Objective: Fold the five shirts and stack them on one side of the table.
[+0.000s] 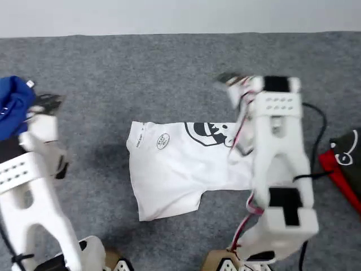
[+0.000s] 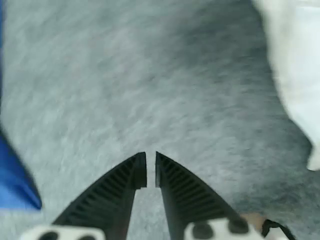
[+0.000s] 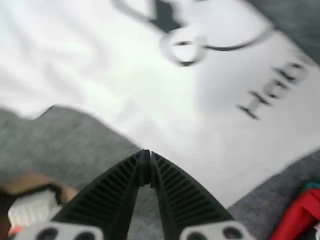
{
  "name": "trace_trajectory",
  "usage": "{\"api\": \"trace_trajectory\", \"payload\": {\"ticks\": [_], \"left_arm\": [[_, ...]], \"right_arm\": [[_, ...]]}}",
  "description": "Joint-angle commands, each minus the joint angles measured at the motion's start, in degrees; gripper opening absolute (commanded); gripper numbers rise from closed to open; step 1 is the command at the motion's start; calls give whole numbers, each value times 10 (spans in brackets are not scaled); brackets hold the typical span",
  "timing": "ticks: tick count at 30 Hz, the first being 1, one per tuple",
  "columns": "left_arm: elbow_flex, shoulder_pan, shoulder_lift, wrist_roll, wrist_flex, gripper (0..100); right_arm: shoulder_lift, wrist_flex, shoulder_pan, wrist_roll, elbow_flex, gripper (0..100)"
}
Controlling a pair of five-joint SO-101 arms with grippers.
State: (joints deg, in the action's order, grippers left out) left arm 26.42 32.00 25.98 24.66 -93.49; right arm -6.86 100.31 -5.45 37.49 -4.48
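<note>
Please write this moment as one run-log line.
white shirt: flat, mid-table | blue shirt: bunched, left side | left gripper: part open, empty | right gripper: shut, over white shirt

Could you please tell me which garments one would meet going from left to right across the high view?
blue shirt → white shirt → red and black clothes at the right edge.

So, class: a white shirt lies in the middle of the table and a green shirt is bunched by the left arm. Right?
Not quite. The bunched shirt by the left arm is blue, not green; the high view shows it. The white shirt is as stated.
</note>
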Motion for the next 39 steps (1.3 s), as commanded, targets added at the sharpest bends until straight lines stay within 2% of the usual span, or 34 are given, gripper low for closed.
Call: {"api": "trace_trajectory", "payload": {"ticks": [1,7,13,20,27,34,39], "left_arm": [[-24,71,14,13,-4,40],[-15,174,13,55,22,41],[41,250,13,75,83,41],[80,271,13,75,104,41],[81,269,13,75,110,41],[82,268,13,75,127,41],[82,268,13,75,151,42]], "right_arm": [[89,19,-88,14,93,10],[112,-40,-231,10,197,10],[65,-149,-294,-21,221,10],[-33,-184,-338,-24,220,10],[-79,-176,-339,-38,226,10],[-51,-153,-347,-40,213,10],[5,-100,-391,-63,183,15]]}}
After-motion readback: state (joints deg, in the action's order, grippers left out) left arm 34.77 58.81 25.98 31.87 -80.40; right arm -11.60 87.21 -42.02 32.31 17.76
